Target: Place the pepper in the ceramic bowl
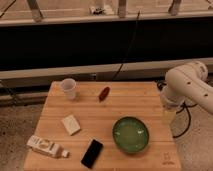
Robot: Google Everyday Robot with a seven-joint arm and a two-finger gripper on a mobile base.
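— Toward the back of the worktop (145,97), near its middle, lies the pepper (104,93), on bare wood, with the white cup (68,88) well off to its left. How would you expect it to handle?

— Light, I'd judge, and fairly firm under a smooth skin, so a hard pinch could make it slip or roll away. It is slim and lies at a slant. I would close across its narrow width at mid-length, not along it, and press gently.

— And the gripper (169,116)?

— It hangs below the white arm (187,85) at the right edge of the worktop, well apart from the pepper. Whether the jaws are open or closed I cannot tell.

— Where does the pepper go?

— Into the ceramic bowl (130,134), the green one at the front right, which looks empty. It is wide and shallow, so a low release over its paler centre should do. So light a thing should not harm the glaze. The black phone (92,153) lies just left of the bowl, off the likely path, I'd say.
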